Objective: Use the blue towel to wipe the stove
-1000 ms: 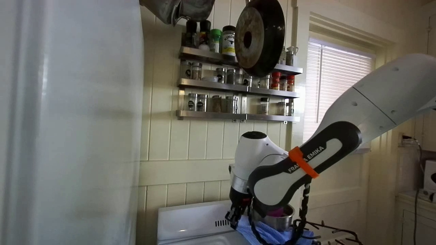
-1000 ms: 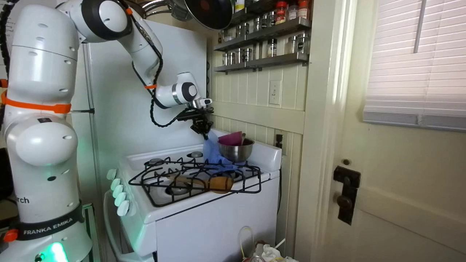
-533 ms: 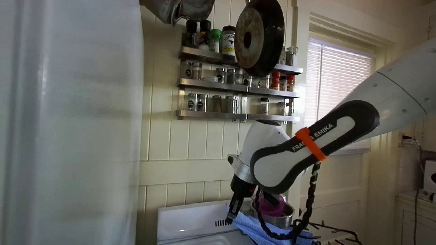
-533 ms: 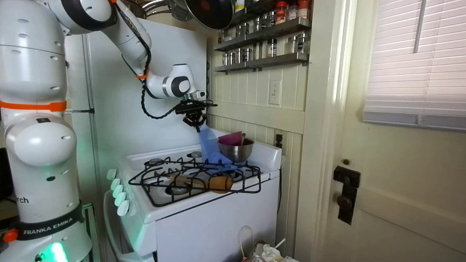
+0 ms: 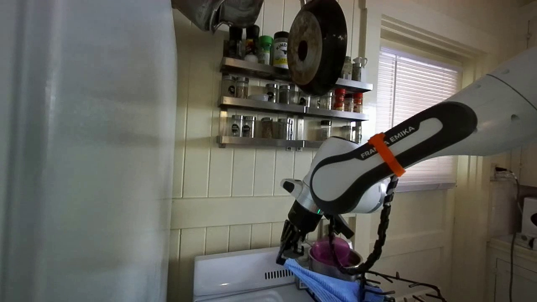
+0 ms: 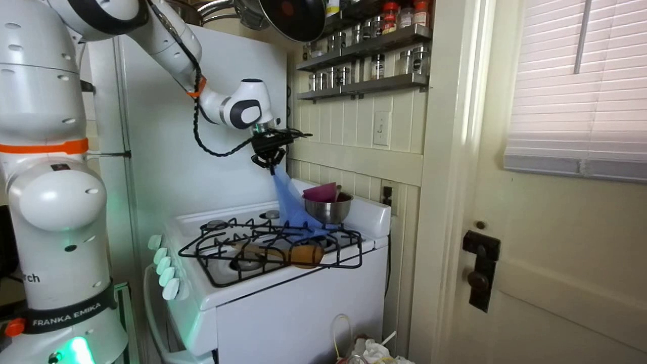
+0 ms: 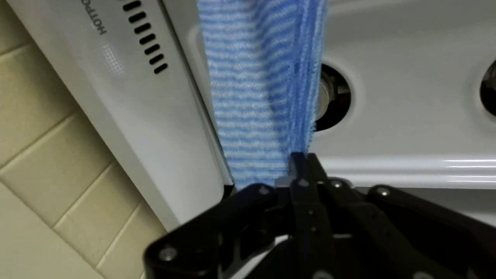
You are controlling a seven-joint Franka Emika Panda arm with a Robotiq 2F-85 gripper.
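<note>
One arm bent, tool angled down, pinching towel

towel: blue, pale stripes | stove: white | claw: black | bowl: silver

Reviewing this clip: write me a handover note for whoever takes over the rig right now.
Gripper: closed on one end of the blue towel, above the stove.
Where things are: the towel slants down from the grip to the black grates, by the metal bowl with a purple container in it. Whether the bowl sits on the towel, I can't tell.
Done: towel gripped, its held end up off the stove.
Left: probably the wiping itself; nothing here shows whether any patch has been wiped. Easing the towel clear of grates and bowl first may be wise.
</note>
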